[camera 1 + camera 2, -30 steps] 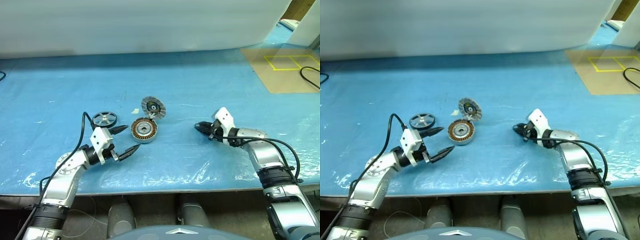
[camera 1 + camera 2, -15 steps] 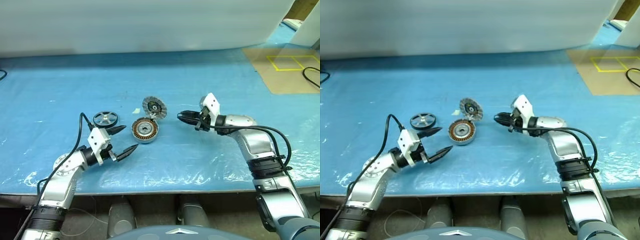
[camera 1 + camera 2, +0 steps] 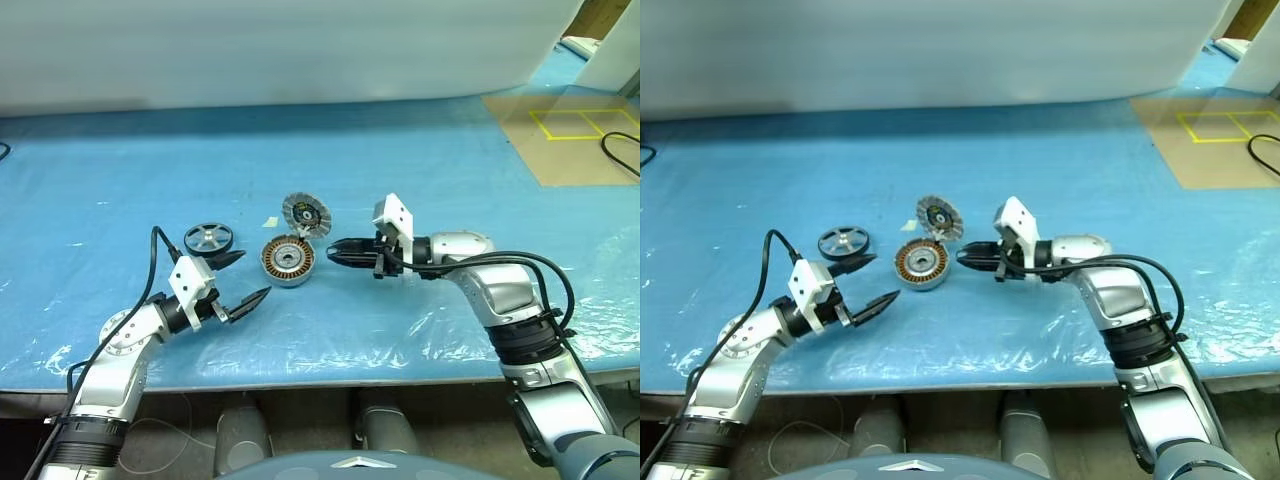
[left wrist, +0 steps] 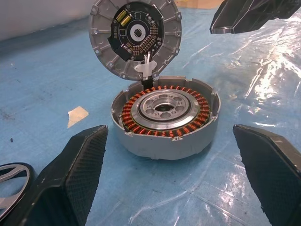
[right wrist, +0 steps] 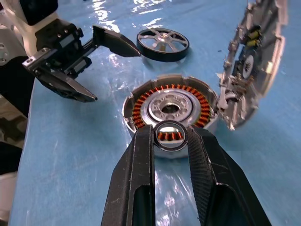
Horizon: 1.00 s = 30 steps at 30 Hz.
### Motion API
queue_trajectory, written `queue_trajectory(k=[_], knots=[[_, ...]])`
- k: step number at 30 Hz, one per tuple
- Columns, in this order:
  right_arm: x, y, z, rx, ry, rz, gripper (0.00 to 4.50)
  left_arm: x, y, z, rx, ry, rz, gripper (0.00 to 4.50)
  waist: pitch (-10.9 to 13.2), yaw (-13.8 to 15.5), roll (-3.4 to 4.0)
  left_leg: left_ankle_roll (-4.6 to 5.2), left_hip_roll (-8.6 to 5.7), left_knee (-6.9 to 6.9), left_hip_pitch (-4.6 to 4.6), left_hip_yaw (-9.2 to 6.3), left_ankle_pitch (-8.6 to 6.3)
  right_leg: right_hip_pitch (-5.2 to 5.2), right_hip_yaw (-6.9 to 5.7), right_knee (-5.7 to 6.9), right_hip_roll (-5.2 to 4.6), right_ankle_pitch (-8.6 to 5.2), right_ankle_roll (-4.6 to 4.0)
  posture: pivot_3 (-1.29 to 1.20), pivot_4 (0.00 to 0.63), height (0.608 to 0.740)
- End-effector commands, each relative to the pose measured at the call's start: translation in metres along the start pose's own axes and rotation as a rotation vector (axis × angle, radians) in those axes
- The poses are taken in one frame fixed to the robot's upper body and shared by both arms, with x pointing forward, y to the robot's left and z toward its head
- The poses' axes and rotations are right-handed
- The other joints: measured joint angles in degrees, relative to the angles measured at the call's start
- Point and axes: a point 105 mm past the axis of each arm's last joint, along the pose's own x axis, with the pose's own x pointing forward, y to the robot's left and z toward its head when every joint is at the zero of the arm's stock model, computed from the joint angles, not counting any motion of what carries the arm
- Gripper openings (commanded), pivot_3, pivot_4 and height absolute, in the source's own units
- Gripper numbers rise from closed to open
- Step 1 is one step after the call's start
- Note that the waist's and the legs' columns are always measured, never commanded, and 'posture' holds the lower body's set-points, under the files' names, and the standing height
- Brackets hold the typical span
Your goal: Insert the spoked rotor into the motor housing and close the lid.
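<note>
Three motor parts lie close together on the blue plastic-covered counter (image 3: 420, 170). The motor housing (image 3: 288, 260) is a shallow round grey cup with a ring of copper-brown windings around a silver centre plate and a central hole. Its lid (image 3: 306, 214) stands tilted up at the housing's far edge, joined to it by a small hinge piece; the face turned toward the housing carries a dark round circuit board with small yellow parts. The spoked rotor (image 3: 209, 238) lies flat on the counter just to the left of the housing, apart from it, with a dark rim and shiny silver spokes.

A small pale scrap (image 3: 270, 222) lies on the counter between the rotor and the lid.

The left claw (image 3: 240, 279) hovers near the housing's left side with its two black fingers spread wide and nothing between them. The right claw (image 3: 338, 251) reaches in from the right, its tips just beside the housing's right edge; its fingers stand slightly apart, and in the right wrist view they appear to pinch a small silver ring (image 5: 171, 135) in front of the housing.
</note>
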Motion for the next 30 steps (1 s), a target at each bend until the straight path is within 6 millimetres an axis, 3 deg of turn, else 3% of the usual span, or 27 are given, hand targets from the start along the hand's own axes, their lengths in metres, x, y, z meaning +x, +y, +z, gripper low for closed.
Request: queue_trajectory(k=[1,19,30], knots=[[0.011,0.002,0.019,-0.061,-0.035,0.012,0.61,-0.003,0.004,0.013,0.031,-0.036,0.012,4.50,0.00,0.05,0.00,0.00,0.00,0.00,0.00,0.00,0.00,0.00,0.00,0.00,0.00,0.00,0.00,0.00,0.150,0.740],[0.070,0.001,0.018,-0.156,0.017,0.033,0.61,-0.010,0.003,0.012,0.020,-0.029,0.037,4.50,0.00,-0.02,0.00,-0.02,0.00,0.02,0.00,0.00,0.01,0.00,-0.01,0.03,0.00,0.00,0.00,0.00,0.150,0.740],[0.076,-0.009,0.005,-0.187,0.090,0.003,0.61,-0.011,0.000,0.013,0.012,-0.031,0.040,4.50,0.00,-0.01,0.00,-0.02,0.00,0.03,0.00,0.00,0.01,0.00,-0.01,0.06,0.00,0.00,0.01,0.00,0.150,0.740]])
